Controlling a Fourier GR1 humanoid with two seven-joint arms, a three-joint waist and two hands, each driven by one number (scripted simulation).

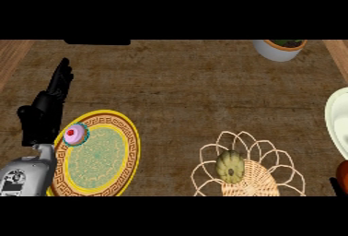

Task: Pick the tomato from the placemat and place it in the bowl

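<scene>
The pale green squash (230, 166) sits on the woven placemat (262, 184), untouched, well right of the left hand (42, 117) resting with straight fingers; the bowl (338, 120) beyond is edge-cropped, so placement may miss.

The left hand (46, 108) shows at the left of the frame, fingers straight and pointing up, its grey forearm entering from the lower left corner. Only a dark sliver of the right hand and part of the red tomato show at the lower right edge.
</scene>
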